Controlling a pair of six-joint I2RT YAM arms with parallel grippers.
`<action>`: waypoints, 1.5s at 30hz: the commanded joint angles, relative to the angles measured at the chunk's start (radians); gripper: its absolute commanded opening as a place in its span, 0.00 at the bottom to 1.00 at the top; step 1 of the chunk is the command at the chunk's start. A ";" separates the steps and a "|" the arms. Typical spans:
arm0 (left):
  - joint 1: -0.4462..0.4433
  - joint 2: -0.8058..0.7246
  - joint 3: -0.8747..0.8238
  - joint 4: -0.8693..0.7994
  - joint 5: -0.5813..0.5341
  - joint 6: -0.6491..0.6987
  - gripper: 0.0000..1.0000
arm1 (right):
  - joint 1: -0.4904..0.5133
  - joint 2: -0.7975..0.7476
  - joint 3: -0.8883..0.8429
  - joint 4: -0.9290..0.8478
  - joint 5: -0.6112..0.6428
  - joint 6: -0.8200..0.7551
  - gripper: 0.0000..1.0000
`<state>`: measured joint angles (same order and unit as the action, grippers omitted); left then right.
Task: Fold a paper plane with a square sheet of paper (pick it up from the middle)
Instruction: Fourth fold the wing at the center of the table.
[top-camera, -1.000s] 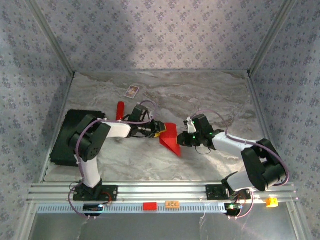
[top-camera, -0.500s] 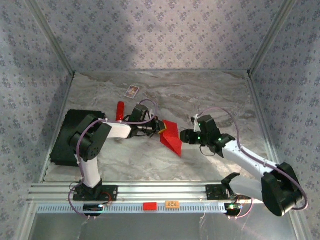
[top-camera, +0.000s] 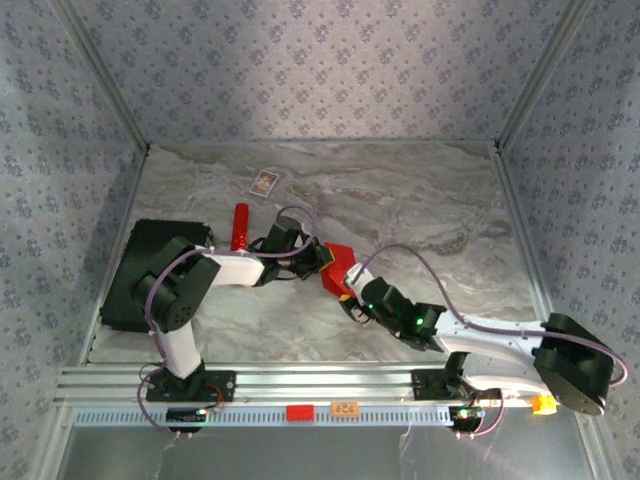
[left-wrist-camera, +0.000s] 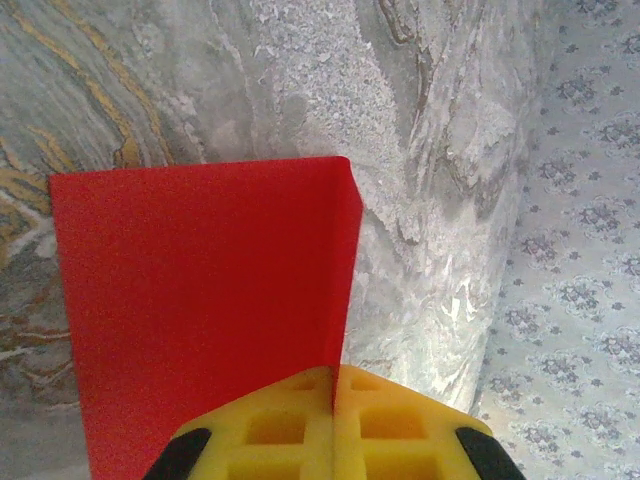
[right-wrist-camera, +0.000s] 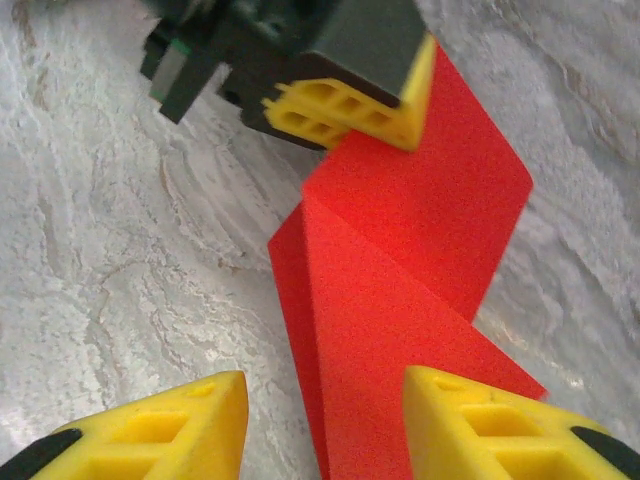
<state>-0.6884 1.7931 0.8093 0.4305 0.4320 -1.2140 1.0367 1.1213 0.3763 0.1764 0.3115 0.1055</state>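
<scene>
Where the two arms meet near the middle of the marble table (top-camera: 420, 200) in the top view, the folded red paper (top-camera: 341, 263) sits between them. The left gripper (top-camera: 321, 259) reaches it from the left and pinches its left edge, and the right gripper (top-camera: 351, 297) comes up from the near side just beneath it. A red stick (top-camera: 240, 225) lies to the left behind the left arm, a small card (top-camera: 264, 181) lies farther back, and a black mat (top-camera: 135, 275) covers the left edge.

From the left wrist, the left gripper (left-wrist-camera: 335, 425) has its yellow pads (left-wrist-camera: 270, 430) pressed together on the paper (left-wrist-camera: 200, 310), which rises ahead with a sharp crease down its right side.

From the right wrist, the right gripper (right-wrist-camera: 320, 425) stands partly open, its yellow fingers (right-wrist-camera: 170, 420) either side of the paper's (right-wrist-camera: 400, 250) near end. Whether they touch it I cannot tell. The left gripper (right-wrist-camera: 350, 105) clamps the left edge.
</scene>
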 joint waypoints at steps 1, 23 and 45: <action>-0.007 -0.024 0.016 0.015 -0.022 -0.009 0.00 | 0.048 0.079 -0.005 0.106 0.168 -0.132 0.46; -0.011 -0.021 0.030 -0.009 -0.004 0.005 0.00 | 0.050 0.302 0.009 0.204 0.293 -0.091 0.34; 0.012 -0.005 0.064 -0.073 0.017 0.048 0.45 | 0.008 0.288 -0.010 0.218 0.194 -0.032 0.09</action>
<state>-0.6838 1.7931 0.8337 0.3737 0.4290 -1.1873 1.0542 1.4147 0.3763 0.3733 0.5350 0.0414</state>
